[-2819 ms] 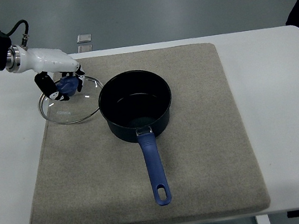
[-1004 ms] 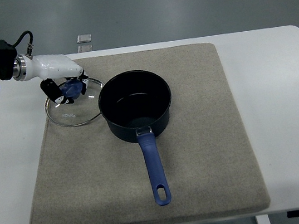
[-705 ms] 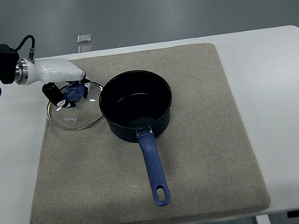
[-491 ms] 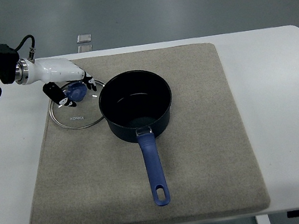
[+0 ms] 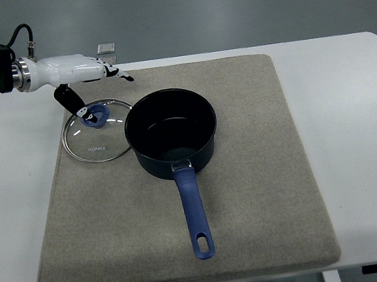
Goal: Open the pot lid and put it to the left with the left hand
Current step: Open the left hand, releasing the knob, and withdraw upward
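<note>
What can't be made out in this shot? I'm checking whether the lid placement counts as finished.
- Right hand: not in the top view at all.
- Left hand: whether its thumb touches the lid knob is unclear from straight above.
- Lid rim beside the pot: touching or overlapped, can't tell.
- Small grey object at the table edge: too small to identify.

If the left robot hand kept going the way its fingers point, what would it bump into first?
Probably nothing. The left robot hand is open, and its fingers point right along the far edge of the mat, behind the pot. That line looks free, though height is hard to judge from above.
</note>
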`<state>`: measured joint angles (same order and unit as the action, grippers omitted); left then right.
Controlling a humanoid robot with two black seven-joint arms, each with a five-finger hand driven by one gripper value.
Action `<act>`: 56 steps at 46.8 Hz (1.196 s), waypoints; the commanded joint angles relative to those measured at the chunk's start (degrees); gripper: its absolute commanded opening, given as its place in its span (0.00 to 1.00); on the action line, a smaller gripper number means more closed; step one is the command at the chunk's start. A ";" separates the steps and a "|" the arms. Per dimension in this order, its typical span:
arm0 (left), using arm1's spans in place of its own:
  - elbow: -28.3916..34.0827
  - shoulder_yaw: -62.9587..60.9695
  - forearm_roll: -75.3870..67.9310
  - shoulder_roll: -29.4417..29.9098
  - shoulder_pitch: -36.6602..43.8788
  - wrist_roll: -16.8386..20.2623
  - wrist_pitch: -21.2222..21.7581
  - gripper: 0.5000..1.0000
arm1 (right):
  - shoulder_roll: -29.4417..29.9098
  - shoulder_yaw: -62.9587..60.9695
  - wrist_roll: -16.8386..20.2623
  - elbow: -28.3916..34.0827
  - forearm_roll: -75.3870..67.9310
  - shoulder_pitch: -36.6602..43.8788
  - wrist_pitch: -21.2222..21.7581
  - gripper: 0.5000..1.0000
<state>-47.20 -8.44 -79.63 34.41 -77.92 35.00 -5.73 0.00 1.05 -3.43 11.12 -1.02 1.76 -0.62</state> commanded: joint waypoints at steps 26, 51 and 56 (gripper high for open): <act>17.93 17.41 36.99 -7.51 1.98 0.00 0.45 0.96 | 0.00 0.00 0.00 0.04 -0.03 0.00 0.00 0.83; 27.25 17.58 69.77 -12.97 4.62 0.00 2.03 0.92 | 0.00 0.00 0.00 -0.04 0.05 0.00 0.00 0.83; 28.22 17.58 74.70 -14.72 6.20 0.00 2.65 0.91 | 0.00 0.00 0.00 -0.04 0.05 0.00 0.00 0.83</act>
<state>-19.52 9.14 -7.61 20.82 -72.56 35.00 -3.40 0.00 1.06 -3.43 11.11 -1.02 1.76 -0.62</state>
